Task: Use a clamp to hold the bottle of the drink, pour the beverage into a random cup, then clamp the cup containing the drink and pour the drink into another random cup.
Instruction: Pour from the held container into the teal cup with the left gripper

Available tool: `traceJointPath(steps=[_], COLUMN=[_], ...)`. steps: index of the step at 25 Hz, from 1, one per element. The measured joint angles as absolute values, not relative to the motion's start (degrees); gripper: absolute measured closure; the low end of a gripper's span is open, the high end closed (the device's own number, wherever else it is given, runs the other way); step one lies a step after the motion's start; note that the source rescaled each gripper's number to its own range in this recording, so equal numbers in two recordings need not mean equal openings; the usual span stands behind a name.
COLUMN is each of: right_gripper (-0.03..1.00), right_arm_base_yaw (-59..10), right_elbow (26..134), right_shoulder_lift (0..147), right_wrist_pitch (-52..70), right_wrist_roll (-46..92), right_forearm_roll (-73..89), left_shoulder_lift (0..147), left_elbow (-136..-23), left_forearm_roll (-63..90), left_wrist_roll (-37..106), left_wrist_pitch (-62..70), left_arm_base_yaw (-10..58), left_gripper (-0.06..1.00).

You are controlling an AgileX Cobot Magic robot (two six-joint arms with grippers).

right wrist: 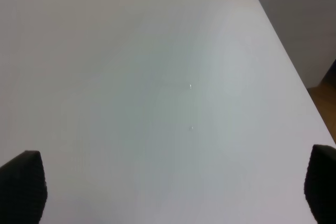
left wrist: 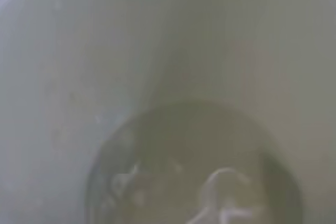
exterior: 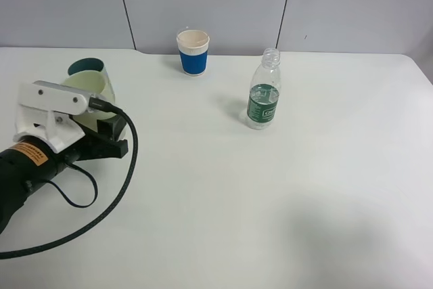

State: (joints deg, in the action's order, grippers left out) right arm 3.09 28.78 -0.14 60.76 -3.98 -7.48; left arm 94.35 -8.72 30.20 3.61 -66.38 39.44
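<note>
The pale yellow-green cup (exterior: 93,91) stands at the table's left, and my left gripper (exterior: 111,135) is shut on its rim. The left wrist view is filled by the cup's inside (left wrist: 79,77), with a little clear beverage (left wrist: 210,182) at its bottom. Right behind this cup sits the teal cup (exterior: 84,67), partly hidden by it. The uncapped bottle (exterior: 263,93) with the green label stands upright right of centre, still part full. My right gripper (right wrist: 170,192) hangs open over bare table; its fingertips (right wrist: 21,184) show only in the right wrist view.
A white paper cup with a blue sleeve (exterior: 193,52) stands at the back centre. The left arm's black cable (exterior: 125,181) loops over the table's front left. The table's right edge (right wrist: 286,72) runs close to my right gripper.
</note>
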Motion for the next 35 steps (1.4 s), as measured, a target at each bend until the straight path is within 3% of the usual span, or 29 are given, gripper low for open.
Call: traceJointPath(steps=[12, 35], right_gripper=[-0.03, -0.03], right_arm_base_yaw=[3.1, 3.1], right_elbow=[28.8, 28.8], right_shoulder_lift=[-0.1, -0.1], right_wrist_pitch=[60.8, 60.8], right_wrist_roll=[-4.0, -4.0], right_forearm_roll=[-7.5, -7.5], left_shoulder_lift=[86.5, 76.4], left_elbow=[-6.3, -7.2], left_forearm_roll=[36.7, 66.9], left_wrist_roll=[5.9, 37.2], left_wrist_pitch=[-64.9, -61.0], left_arm_base_yaw=[39.4, 39.4], left_gripper=[0.92, 0.92])
